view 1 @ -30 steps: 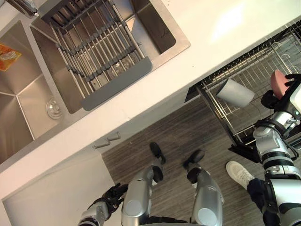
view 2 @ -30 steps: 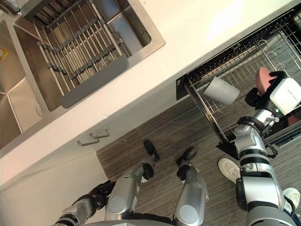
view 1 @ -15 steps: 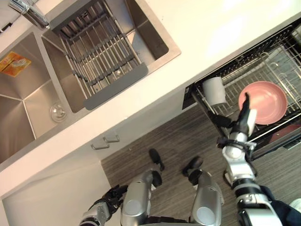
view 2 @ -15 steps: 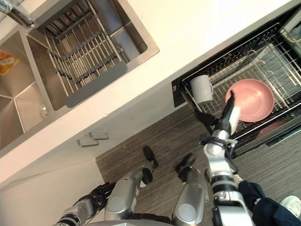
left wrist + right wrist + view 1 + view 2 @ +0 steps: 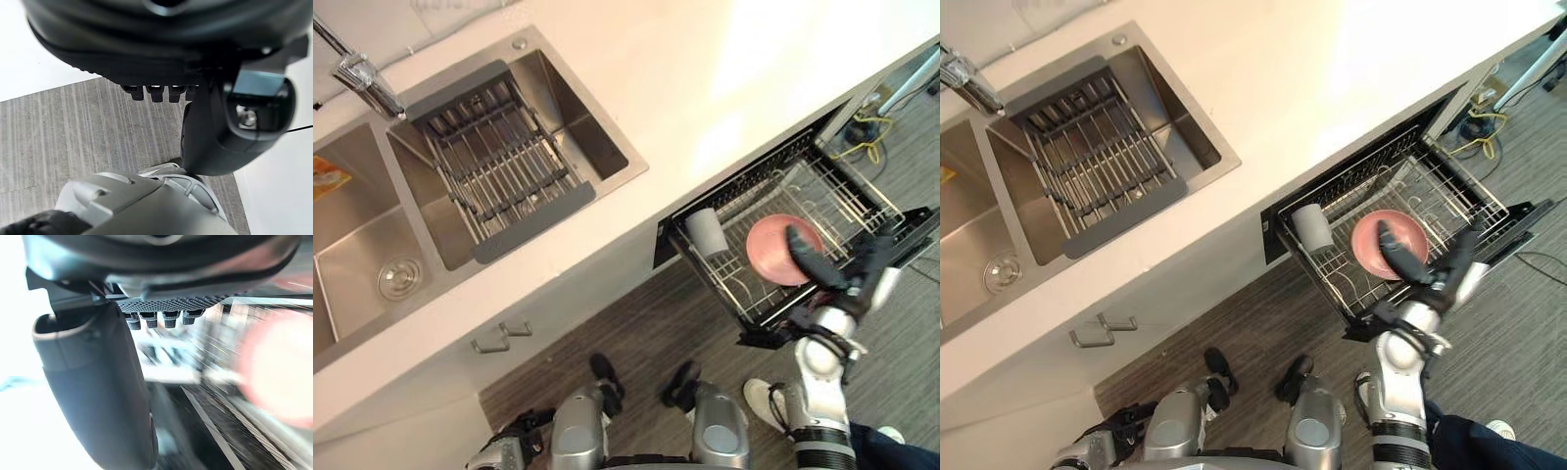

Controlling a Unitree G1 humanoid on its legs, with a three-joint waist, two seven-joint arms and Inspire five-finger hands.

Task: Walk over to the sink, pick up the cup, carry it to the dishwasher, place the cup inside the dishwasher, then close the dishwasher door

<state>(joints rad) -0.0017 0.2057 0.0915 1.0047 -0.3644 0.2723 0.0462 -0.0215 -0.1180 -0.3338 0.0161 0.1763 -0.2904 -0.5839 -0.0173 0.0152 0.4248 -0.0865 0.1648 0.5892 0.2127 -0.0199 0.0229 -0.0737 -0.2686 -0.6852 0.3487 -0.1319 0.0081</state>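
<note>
The grey cup (image 5: 707, 231) stands in the near left corner of the pulled-out dishwasher rack (image 5: 842, 186), beside a pink plate (image 5: 773, 250). My right hand (image 5: 847, 279) hovers at the rack's front edge, just past the plate, open with thumb and fingers spread and nothing in it. The cup (image 5: 1312, 226) is a plate's width from that hand (image 5: 1430, 274). In the right wrist view the thumb (image 5: 98, 391) sticks out straight, with the plate (image 5: 279, 367) a pink blur beyond it. My left hand (image 5: 504, 452) hangs low by my side, fingers relaxed, empty.
The dishwasher door (image 5: 913, 227) lies open under the rack. The white counter (image 5: 705, 88) holds a double sink (image 5: 372, 264) with a drying rack (image 5: 499, 166) and a tap (image 5: 357, 73). A person's shoe (image 5: 762, 399) and trouser leg (image 5: 886, 458) are close behind my right arm.
The whole view has shifted and pulled back. My right hand has risen and opened. The cup stays in the rack's corner.
</note>
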